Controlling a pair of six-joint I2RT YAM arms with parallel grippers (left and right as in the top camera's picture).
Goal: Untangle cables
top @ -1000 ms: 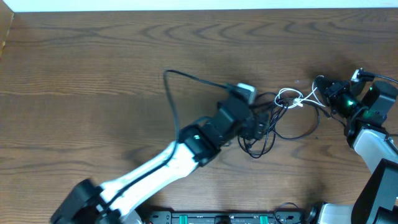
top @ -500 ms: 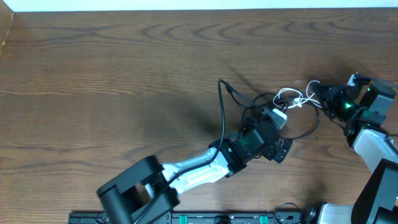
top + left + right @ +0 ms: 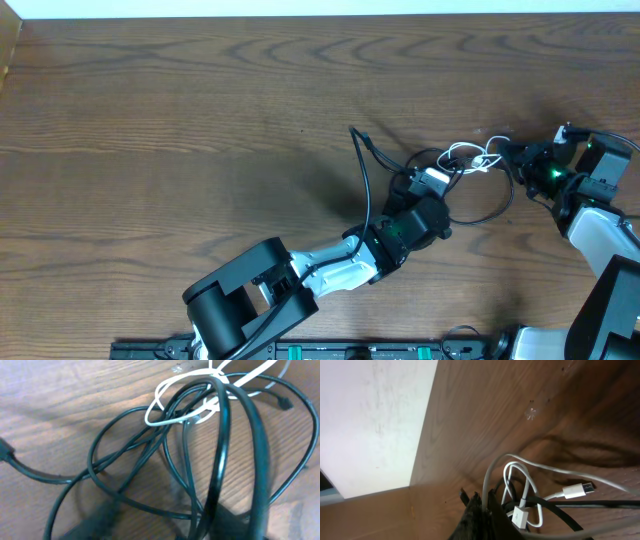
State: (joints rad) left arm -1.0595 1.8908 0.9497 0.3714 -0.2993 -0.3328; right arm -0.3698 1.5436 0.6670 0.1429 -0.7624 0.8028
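Note:
The cables lie tangled at the table's right middle. Black cables (image 3: 497, 207) loop together, and one strand runs out to a plug end (image 3: 355, 132). A white cable (image 3: 470, 158) is coiled at the tangle's top. My left gripper (image 3: 428, 190) is down in the tangle. In the left wrist view its blurred jaws (image 3: 160, 527) stand apart, with black cable strands (image 3: 220, 450) running between them and the white loop (image 3: 170, 415) beyond. My right gripper (image 3: 508, 150) is at the tangle's right edge. Its tips (image 3: 484, 502) are shut on a white cable strand (image 3: 492, 472).
A white USB plug (image 3: 520, 517) and a smaller white plug (image 3: 580, 491) lie just past my right fingers. The table's far edge meets a white surface (image 3: 370, 420). A black rail (image 3: 350, 350) runs along the front edge.
My left arm swung right and went down into the tangle with its jaws narrowing. The right gripper stayed shut on the white cable, shifting slightly.

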